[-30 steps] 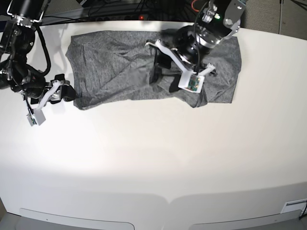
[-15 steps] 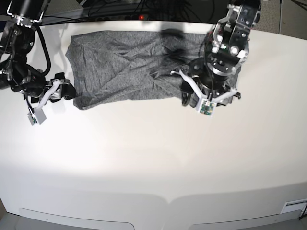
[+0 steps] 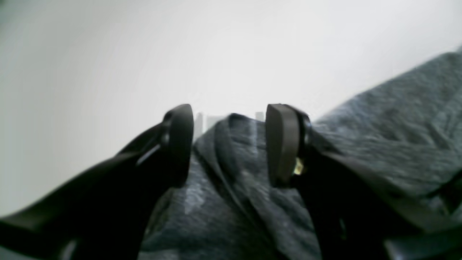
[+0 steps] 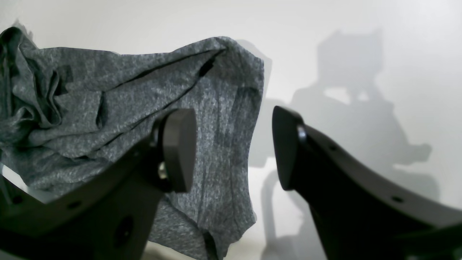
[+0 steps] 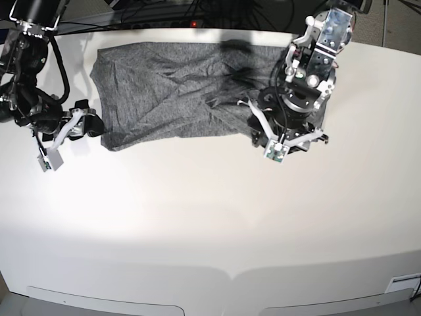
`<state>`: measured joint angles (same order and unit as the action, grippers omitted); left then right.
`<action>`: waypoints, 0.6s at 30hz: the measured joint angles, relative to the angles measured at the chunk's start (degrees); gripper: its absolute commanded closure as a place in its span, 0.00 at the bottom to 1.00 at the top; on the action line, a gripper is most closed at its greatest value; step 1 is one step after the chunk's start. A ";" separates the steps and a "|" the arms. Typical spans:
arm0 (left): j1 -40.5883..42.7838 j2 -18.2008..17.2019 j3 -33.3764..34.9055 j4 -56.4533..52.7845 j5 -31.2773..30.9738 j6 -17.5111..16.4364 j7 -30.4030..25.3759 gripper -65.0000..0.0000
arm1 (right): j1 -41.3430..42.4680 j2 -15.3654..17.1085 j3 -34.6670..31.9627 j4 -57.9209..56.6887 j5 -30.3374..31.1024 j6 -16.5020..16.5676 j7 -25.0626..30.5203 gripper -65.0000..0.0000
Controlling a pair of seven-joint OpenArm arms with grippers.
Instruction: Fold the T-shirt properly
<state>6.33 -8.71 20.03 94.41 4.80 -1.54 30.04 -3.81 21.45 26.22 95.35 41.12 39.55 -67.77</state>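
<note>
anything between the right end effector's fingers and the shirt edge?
Nothing held. In the right wrist view the right end effector stands open above the T-shirt edge, with only cloth and bare white table behind the gap.

A robotics lab is showing here: two black robot arms (image 5: 29,99) are reaching over a plain white bench (image 5: 210,217), and cables (image 5: 177,10) and equipment with a red indicator light (image 5: 193,24) are sitting behind its far edge.
</note>
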 measured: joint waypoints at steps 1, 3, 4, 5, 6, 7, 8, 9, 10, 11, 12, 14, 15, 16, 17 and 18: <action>0.04 0.00 0.00 -0.09 0.35 0.02 0.00 0.52 | 0.00 0.00 0.00 0.00 0.02 -0.02 0.00 0.48; 0.07 0.00 0.00 -0.31 1.64 0.04 0.04 0.52 | 0.00 0.00 0.00 0.00 0.00 0.00 0.00 0.48; 0.02 -0.02 0.00 -0.33 2.16 0.02 0.02 0.52 | 0.00 0.00 0.00 0.00 0.02 0.00 0.00 0.48; 0.00 0.00 -0.02 -0.68 3.02 0.02 -0.09 0.52 | 0.00 0.00 0.00 0.00 0.00 0.00 0.00 0.48; -0.02 0.17 -0.02 -1.46 3.10 0.04 -0.26 0.52 | 0.00 0.00 0.00 0.00 0.02 0.00 -0.02 0.48; 0.00 0.15 -0.02 -2.47 3.13 0.02 -0.26 0.52 | 0.00 0.00 0.00 0.00 -0.02 0.00 -0.04 0.48; 0.04 0.13 0.00 -3.43 3.08 -0.02 -0.02 0.52 | 0.00 0.00 0.00 0.00 0.02 0.00 -0.17 0.48; 0.17 0.13 0.00 -4.28 2.99 0.02 0.07 0.53 | 0.00 0.00 0.00 0.00 0.02 0.00 -0.20 0.48; 0.17 0.11 -0.02 -4.94 3.04 0.04 -0.02 0.55 | 0.00 0.00 0.00 0.00 0.00 0.00 -0.20 0.48; 0.13 0.11 -0.04 -5.35 2.93 0.02 -0.35 0.57 | 0.00 0.00 0.00 0.00 0.00 0.00 -0.22 0.48; 0.00 0.13 -0.07 -5.51 2.93 0.04 -0.37 0.60 | 0.00 0.00 0.00 0.00 0.02 0.00 -0.20 0.48; -0.02 0.15 -0.04 -5.57 2.91 0.68 -0.31 0.66 | 0.00 0.00 0.00 0.00 -0.02 0.00 -0.20 0.48; 0.02 0.15 -0.04 -5.57 2.93 1.79 -0.28 0.70 | 0.00 0.00 0.00 0.00 0.04 -0.02 -0.20 0.48; 0.02 0.15 -0.04 -5.57 2.73 3.30 -0.26 0.76 | 0.00 0.00 0.00 0.00 0.00 -0.02 -0.22 0.48; 0.00 0.13 -0.04 -5.57 2.80 4.79 -0.28 0.83 | 0.00 0.00 0.00 0.00 0.00 -0.02 -0.22 0.48; 0.00 0.15 -0.07 -5.55 2.84 6.38 -0.28 0.91 | 0.00 0.00 0.00 0.00 0.02 0.00 -0.20 0.48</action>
<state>6.33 -8.56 19.97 88.86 7.64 4.84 29.76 -3.81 21.45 26.22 95.35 41.15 39.55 -67.96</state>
